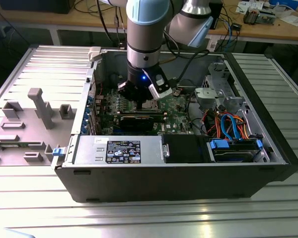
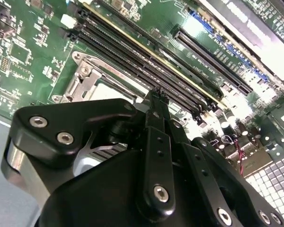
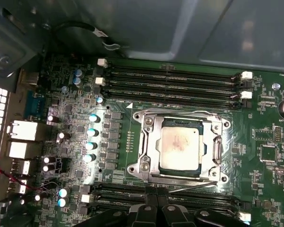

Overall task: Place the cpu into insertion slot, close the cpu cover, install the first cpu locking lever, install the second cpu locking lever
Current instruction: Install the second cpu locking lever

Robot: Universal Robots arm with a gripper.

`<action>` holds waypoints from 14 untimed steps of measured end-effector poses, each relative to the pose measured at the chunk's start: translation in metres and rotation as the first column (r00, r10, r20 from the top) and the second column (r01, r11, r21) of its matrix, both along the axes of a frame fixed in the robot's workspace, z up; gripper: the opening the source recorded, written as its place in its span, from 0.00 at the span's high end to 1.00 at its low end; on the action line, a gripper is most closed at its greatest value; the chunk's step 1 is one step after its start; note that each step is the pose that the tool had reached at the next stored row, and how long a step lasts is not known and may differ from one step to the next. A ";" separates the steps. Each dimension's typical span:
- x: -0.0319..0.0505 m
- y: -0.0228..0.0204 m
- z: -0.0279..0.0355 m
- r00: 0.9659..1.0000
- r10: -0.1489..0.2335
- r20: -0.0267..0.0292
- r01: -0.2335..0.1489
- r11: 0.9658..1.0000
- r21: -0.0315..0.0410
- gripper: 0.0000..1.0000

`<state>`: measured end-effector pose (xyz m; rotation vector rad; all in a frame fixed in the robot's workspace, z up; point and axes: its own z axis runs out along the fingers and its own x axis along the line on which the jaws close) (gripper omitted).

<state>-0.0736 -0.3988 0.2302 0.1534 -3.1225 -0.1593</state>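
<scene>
The cpu (image 3: 181,144), a dull silver square, lies in the insertion slot (image 3: 138,166) on the green board. The cpu cover (image 3: 149,142) lies flat around it, with the chip showing through its window. One locking lever (image 3: 180,112) runs along the socket edge by the memory slots. A second thin lever (image 3: 194,186) slants along the edge nearest my fingers. My gripper (image 3: 157,201) sits just beside that edge with its fingers together and nothing between them. In the second wrist view the gripper (image 2: 156,94) stands over the cpu cover (image 2: 92,78). In the exterior view the gripper (image 1: 143,103) hangs inside the open computer case.
Long black memory slots (image 3: 173,82) flank the socket on two sides. A black graphics card (image 1: 139,120) lies just in front of the gripper, then the power supply (image 1: 119,148). Drive cage and coloured cables (image 1: 233,129) are at the exterior view's right, grey fixtures (image 1: 39,106) at its left.
</scene>
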 end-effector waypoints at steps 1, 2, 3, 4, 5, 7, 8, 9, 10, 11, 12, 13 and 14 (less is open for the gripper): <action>-0.0017 -0.0001 -0.0006 1.000 0.000 0.000 0.000 1.000 0.002 0.89; -0.0031 -0.0008 -0.0009 1.000 0.000 0.000 0.000 1.000 0.004 0.89; -0.0048 -0.0015 -0.0010 1.000 0.001 0.000 -0.001 1.000 0.006 0.89; -0.0066 -0.0021 -0.0012 1.000 0.001 0.000 -0.001 1.000 0.008 0.89; -0.0082 -0.0029 -0.0014 1.000 0.001 0.000 -0.001 1.000 0.011 0.89; -0.0100 -0.0038 -0.0025 1.000 0.001 0.000 -0.001 1.000 0.015 0.89; -0.0107 -0.0038 -0.0034 1.000 0.001 0.000 -0.001 1.000 0.016 0.89; -0.0120 -0.0042 -0.0055 1.000 0.002 0.000 -0.002 1.000 0.019 0.89; -0.0134 -0.0043 -0.0084 1.000 0.006 0.000 -0.006 1.000 0.021 0.89; -0.0156 -0.0043 -0.0111 1.000 0.011 0.000 -0.011 1.000 0.022 0.89; -0.0179 -0.0043 -0.0134 1.000 0.016 -0.001 -0.016 1.000 0.023 0.89; -0.0191 -0.0043 -0.0153 1.000 0.018 -0.001 -0.018 1.000 0.024 0.89; -0.0193 -0.0044 -0.0167 1.000 0.019 -0.001 -0.019 0.999 0.028 0.89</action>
